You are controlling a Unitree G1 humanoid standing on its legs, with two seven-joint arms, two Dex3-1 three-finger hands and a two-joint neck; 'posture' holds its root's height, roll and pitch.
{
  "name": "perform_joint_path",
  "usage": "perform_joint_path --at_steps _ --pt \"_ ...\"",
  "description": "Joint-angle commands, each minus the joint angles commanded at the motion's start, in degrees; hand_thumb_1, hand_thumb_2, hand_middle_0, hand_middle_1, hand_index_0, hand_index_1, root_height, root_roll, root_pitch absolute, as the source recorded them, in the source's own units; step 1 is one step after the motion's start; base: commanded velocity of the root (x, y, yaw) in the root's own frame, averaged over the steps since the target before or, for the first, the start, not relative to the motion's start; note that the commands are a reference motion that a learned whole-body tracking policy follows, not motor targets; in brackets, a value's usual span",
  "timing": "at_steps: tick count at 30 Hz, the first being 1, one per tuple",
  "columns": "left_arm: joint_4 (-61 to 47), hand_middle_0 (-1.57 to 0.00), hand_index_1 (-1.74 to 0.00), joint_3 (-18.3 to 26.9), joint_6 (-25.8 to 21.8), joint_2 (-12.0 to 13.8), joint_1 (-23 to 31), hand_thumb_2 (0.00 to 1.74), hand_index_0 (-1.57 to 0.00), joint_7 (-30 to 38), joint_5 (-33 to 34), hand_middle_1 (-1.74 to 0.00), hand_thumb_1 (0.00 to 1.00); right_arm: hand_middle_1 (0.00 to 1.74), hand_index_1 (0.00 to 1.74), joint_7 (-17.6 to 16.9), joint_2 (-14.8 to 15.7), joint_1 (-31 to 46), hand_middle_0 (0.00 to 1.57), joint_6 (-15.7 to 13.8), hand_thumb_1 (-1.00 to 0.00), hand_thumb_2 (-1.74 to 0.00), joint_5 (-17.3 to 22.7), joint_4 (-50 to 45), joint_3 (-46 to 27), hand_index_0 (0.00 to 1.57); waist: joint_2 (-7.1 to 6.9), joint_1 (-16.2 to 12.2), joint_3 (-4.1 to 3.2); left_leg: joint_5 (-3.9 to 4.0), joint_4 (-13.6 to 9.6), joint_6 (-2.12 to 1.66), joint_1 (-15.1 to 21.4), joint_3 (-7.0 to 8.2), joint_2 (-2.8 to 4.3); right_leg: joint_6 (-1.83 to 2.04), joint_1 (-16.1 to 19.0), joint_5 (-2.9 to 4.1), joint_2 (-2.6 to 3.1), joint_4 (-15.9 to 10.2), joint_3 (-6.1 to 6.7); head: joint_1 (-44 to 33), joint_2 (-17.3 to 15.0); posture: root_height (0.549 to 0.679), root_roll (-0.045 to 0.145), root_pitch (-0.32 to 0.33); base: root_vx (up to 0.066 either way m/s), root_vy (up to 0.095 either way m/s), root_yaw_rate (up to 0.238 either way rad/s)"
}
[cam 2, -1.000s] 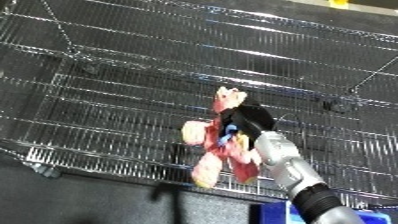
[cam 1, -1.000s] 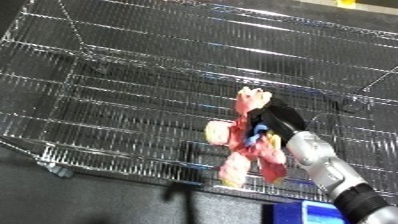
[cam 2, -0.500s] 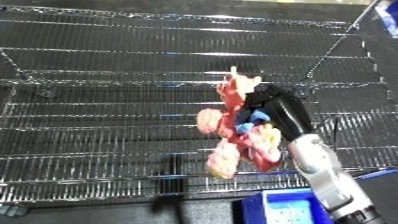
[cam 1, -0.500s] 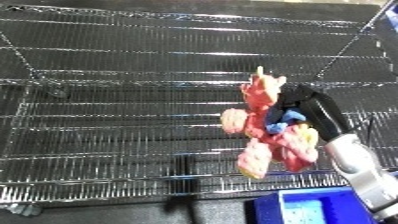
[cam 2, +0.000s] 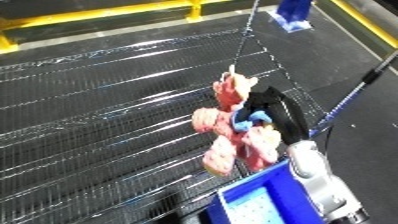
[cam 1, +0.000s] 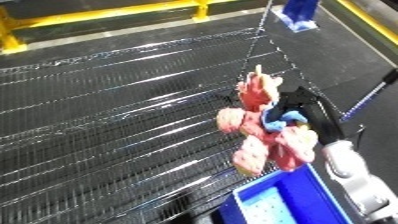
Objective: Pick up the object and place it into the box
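While the wire cage [cam 1: 115,115] fills the left and middle of both views, its mesh floor and walls running off toward the yellow rail [cam 1: 107,17] at the top, nothing of the task lies in it. Just right of centre hangs the pink plush toy [cam 1: 262,127], lifted clear of the mesh, with a scrap of blue at its middle. It is held from the right by the right hand [cam 1: 306,112], whose black fingers curl round the toy's body and pinch it. Below the toy, at the bottom edge, shows a corner of the blue bin [cam 2: 266,202], its rim close under the dangling legs.

By my reading, pick-up is done and the carry is the step in hand. Next the toy must be brought squarely over the bin's opening, lowered and let go. Only 1 hand shows; the left appears in neither view.
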Motion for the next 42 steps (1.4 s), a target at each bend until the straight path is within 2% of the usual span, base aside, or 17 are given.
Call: perform_joint_path --at_steps 7,12,23,27,32,36,42 --pt "0.6 -1.57 -1.74 -0.4 -0.2 -0.7 -0.3 1.74 -1.57 0.2 0.0 -1.74 1.00 1.74 1.74 -3.9 6.0 5.9 1.57 -2.2 -1.00 -1.74 4.9 1.8 -7.7 1.57 0.58 -3.3 -0.75 -0.90 0.7 0.09 0.6 1.04 0.26 -0.08 0.1 0.44 0.33 -0.7 1.04 5.3 -1.3 0.635 0.049 -0.222 -0.001 -0.004 -0.125" --pt "1.3 -1.57 -1.74 -0.9 -0.6 -1.0 -0.8 1.74 -1.57 0.3 0.1 -1.74 1.00 1.74 1.74 -6.1 10.6 8.3 1.57 -4.1 -1.00 -1.74 8.9 4.6 -11.0 1.57 1.56 -6.1 -0.98 -1.50 1.1 -0.07 1.0 2.11 0.26 -0.25 -0.1 0.52 0.59 -0.9 2.07 7.0 -2.9 0.637 0.058 -0.218 0.000 0.016 -0.154" --pt "2.2 -1.57 -1.74 -2.2 -1.5 -0.6 -1.9 1.74 -1.57 0.2 0.5 -1.74 1.00 1.74 1.74 -7.3 14.7 9.8 1.57 -6.9 -1.00 -1.74 15.0 9.9 -13.4 1.57 3.86 -11.0 -0.78 -2.36 1.5 -0.66 1.8 4.42 -0.04 -0.50 -1.0 0.54 0.57 -1.1 4.18 6.8 -5.0 0.639 0.078 -0.207 -0.002 0.038 -0.123" --pt "2.4 -1.57 -1.74 -2.7 -1.8 -0.4 -2.1 1.74 -1.57 0.1 0.6 -1.74 1.00 1.39 1.39 -7.3 15.2 9.9 1.26 -7.4 -0.80 -1.39 16.5 12.3 -13.6 1.26 4.55 -12.3 -0.48 -2.46 1.4 -0.86 2.1 5.12 -0.16 -0.55 -1.5 0.49 0.53 -0.9 4.69 6.5 -5.6 0.639 0.083 -0.203 -0.006 0.029 -0.094" --pt "2.9 -1.57 -1.74 -3.0 -2.4 -0.2 -2.5 1.74 -1.57 0.1 0.8 -1.74 1.00 0.96 0.96 -7.6 14.4 9.3 0.86 -7.5 -0.55 -0.96 17.6 16.1 -13.4 0.86 5.55 -13.4 0.14 -2.51 1.3 -1.09 2.3 5.96 -0.42 -0.50 -2.3 0.45 0.36 -0.5 5.40 6.9 -5.8 0.638 0.091 -0.197 -0.014 0.023 -0.099" --pt "3.3 -1.57 -1.74 -3.5 -3.2 -0.3 -3.0 1.74 -1.57 0.5 0.9 -1.74 1.00 0.61 0.61 -8.6 13.1 8.0 0.55 -7.1 -0.35 -0.61 19.4 20.7 -14.0 0.55 6.93 -14.4 1.12 -2.70 2.1 -1.33 2.3 6.75 -0.90 -0.71 -3.3 0.19 0.05 0.5 6.08 8.2 -5.4 0.637 0.100 -0.196 -0.023 0.029 -0.123" --pt "3.9 -1.57 -1.74 -4.5 -4.3 -0.5 -4.0 1.74 -1.57 0.8 0.7 -1.74 1.00 0.09 0.09 -9.2 10.2 6.4 0.08 -7.2 -0.05 -0.09 20.9 26.9 -15.1 0.08 8.54 -15.8 2.41 -3.16 3.1 -1.65 2.3 7.83 -1.32 -1.14 -4.6 -0.72 -0.26 2.2 7.00 8.2 -5.1 0.634 0.113 -0.191 -0.020 0.021 -0.117"
